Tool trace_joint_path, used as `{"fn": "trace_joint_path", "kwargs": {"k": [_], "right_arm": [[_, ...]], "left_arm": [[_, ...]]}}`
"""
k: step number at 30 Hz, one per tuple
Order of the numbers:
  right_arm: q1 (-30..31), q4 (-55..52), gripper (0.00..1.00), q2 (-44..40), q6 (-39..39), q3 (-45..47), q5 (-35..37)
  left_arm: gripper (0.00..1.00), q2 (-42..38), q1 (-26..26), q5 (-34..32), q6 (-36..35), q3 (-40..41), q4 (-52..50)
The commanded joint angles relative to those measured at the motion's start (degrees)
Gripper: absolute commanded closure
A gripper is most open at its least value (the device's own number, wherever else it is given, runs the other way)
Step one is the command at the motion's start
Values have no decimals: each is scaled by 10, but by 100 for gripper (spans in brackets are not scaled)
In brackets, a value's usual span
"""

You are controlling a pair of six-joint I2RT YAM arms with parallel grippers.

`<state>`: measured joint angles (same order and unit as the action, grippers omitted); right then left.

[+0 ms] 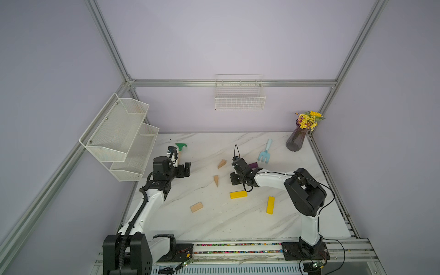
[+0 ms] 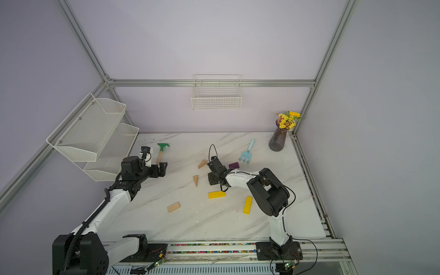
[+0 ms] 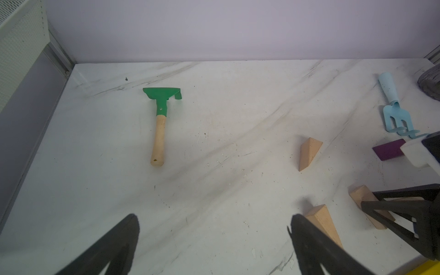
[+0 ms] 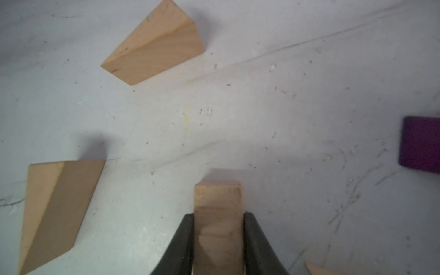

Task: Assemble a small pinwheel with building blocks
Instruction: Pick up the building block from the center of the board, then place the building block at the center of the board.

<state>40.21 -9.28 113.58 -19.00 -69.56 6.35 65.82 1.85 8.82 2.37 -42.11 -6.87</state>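
The building blocks lie scattered on the marble table (image 1: 238, 221), and no pinwheel is in view. My right gripper (image 4: 218, 215) is shut on a pale wood rectangular block (image 4: 217, 202) at mid-table; in a top view the gripper (image 1: 234, 179) hides that block. Two wood wedges (image 1: 222, 163) (image 1: 216, 180) lie just left of it, and the purple block (image 1: 253, 164) just behind it. Nearer the front are two yellow bars (image 1: 238, 194) (image 1: 270, 204) and another wood block (image 1: 196, 207). My left gripper (image 3: 214, 221) hangs open and empty at the left (image 1: 187, 167).
A green rake with a wooden handle (image 3: 160, 123) lies beyond the left gripper. A light blue fork (image 1: 265, 152) and a vase of flowers (image 1: 296, 140) stand at the back right. White mesh shelves (image 1: 123, 142) hang on the left wall, and a wire basket (image 1: 240, 100) on the back wall.
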Motion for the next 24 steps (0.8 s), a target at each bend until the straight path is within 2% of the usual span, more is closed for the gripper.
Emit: {"fn": "trace_joint_path", "kwargs": {"k": [1,15,24], "right_arm": [[2,-27,72,26,35,-13,0],[2,-59,54,-23,37,-4,20],[5,-55,51,-17,44,13,15]], "left_arm": [[0,-10,-1,7,10,1,26],[0,-9,0,14,16,3,31],[0,-5,-1,16,19,4,31]]}}
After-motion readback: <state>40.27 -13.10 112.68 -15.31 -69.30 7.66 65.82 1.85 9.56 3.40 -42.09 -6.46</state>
